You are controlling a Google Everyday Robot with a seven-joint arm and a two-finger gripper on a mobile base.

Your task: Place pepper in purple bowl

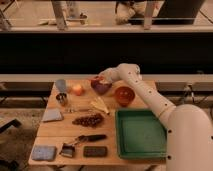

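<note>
Above purple bowl (101, 87), arm's pincer (98, 79)

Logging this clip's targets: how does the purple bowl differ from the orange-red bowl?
The purple bowl is dark purple and looks slightly smaller; the orange-red bowl is brighter. The purple bowl sits farther back with the gripper right over it and the pepper at its rim; the orange-red bowl stands apart beside the green tray. Both are round and upright.

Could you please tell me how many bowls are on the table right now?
2. The purple bowl sits at the back of the table, directly under the gripper. The orange-red bowl stands just to its right, behind the green tray. None seem hidden.
</note>
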